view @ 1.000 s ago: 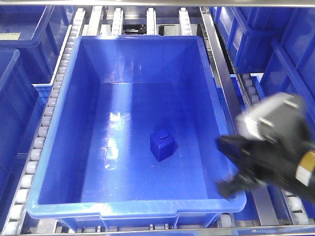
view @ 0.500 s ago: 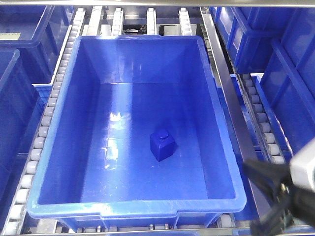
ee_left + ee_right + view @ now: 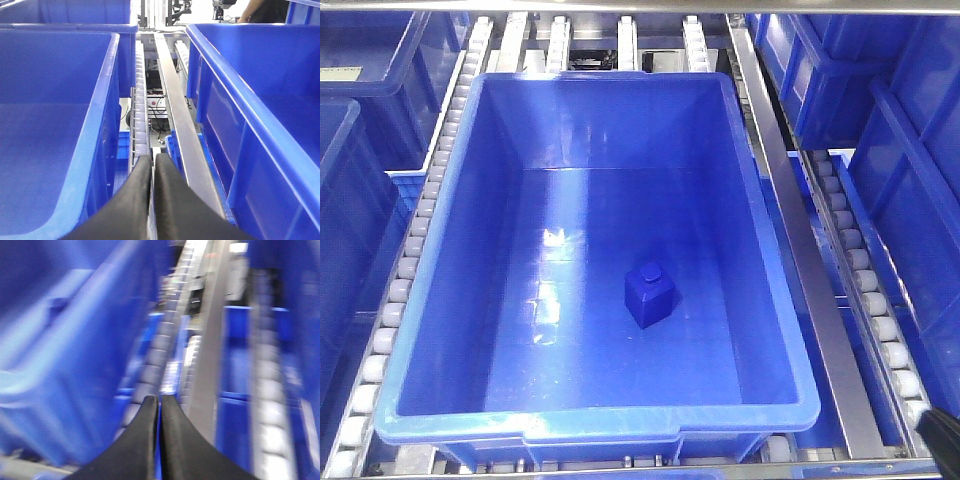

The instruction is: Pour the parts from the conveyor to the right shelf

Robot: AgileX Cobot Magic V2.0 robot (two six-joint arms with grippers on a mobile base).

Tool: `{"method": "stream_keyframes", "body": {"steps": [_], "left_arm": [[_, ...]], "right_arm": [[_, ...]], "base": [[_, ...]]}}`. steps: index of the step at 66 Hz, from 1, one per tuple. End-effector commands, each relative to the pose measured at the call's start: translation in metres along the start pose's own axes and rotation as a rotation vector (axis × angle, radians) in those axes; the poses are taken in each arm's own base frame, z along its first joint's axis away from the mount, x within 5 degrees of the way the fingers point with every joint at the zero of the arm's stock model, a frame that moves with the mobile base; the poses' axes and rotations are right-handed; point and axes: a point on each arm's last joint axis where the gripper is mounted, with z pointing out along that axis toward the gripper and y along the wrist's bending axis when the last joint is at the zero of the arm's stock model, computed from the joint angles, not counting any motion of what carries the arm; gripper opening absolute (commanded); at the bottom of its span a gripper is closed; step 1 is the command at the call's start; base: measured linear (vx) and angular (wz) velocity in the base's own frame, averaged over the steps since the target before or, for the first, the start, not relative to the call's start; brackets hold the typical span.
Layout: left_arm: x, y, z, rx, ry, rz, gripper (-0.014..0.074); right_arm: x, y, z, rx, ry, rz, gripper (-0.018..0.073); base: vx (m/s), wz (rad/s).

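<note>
One part, a small glossy blue block point(image 3: 650, 293) with a stud on top, lies on the floor of the large blue tote point(image 3: 775, 300) in the middle. The conveyor is in view. My left gripper point(image 3: 152, 160) is shut and empty, low over the roller track point(image 3: 139, 100) between two totes. My right gripper point(image 3: 159, 401) is also shut and empty, over a roller lane beside a tote wall; its view is blurred. Only a dark tip of the right arm point(image 3: 942, 438) shows at the bottom right corner of the front view.
More blue totes point(image 3: 355, 150) stand to the left and to the right point(image 3: 910, 130) of the middle one. White rollers point(image 3: 420, 230) and steel rails point(image 3: 176, 115) run between them. A person's arm point(image 3: 260, 7) shows far behind the shelf.
The right gripper has dropped down and to the right, from beside the tote's right rim almost out of the front view. The block and tote have not moved.
</note>
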Motion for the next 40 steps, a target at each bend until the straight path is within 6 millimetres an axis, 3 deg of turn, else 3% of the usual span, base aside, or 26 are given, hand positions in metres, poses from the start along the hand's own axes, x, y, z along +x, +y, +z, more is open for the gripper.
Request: {"method": "stream_keyframes", "body": {"steps": [1,23,40], "left_arm": [[-0.013,-0.001,0.0,0.009,-0.082,-0.016,-0.0006],[-0.013,-0.001,0.0,0.009,-0.082,-0.016,-0.0006],[-0.013,-0.001,0.0,0.009,-0.082,-0.016,-0.0006]], "right_arm": [[-0.006,-0.004,-0.004,0.06,-0.096,0.007,-0.0009],[0.013,-0.009,-0.005,0.161,-0.054,0.034,-0.0009],[0.008,-0.01,-0.006,0.182,-0.098,-0.006,-0.0009]], "base": [[0.0,0.0],[0.0,0.0],[0.0,0.0]]}}
